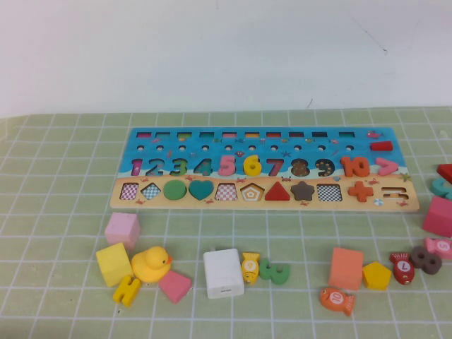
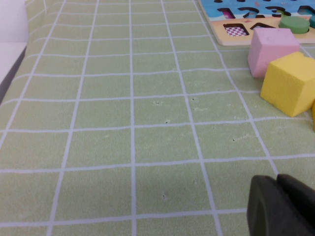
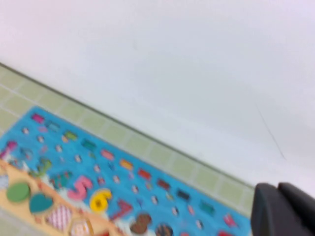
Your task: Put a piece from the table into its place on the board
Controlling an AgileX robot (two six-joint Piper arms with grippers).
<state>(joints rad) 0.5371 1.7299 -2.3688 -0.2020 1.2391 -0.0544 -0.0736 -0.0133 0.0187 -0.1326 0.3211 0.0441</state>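
Sitting already in its slot on the board (image 1: 265, 201), between 5 and 7, the piece (image 1: 252, 165) looks placed. Left gripper (image 2: 280, 206) hangs low over the mat, right gripper (image 3: 283, 211) high above the board; both seem withdrawn.

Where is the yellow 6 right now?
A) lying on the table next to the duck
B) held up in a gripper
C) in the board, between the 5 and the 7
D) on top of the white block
C: the yellow 6 sits in the board, between the pink 5 and the red 7. No gripper shows in the high view; each wrist view shows only a dark edge of its own gripper.
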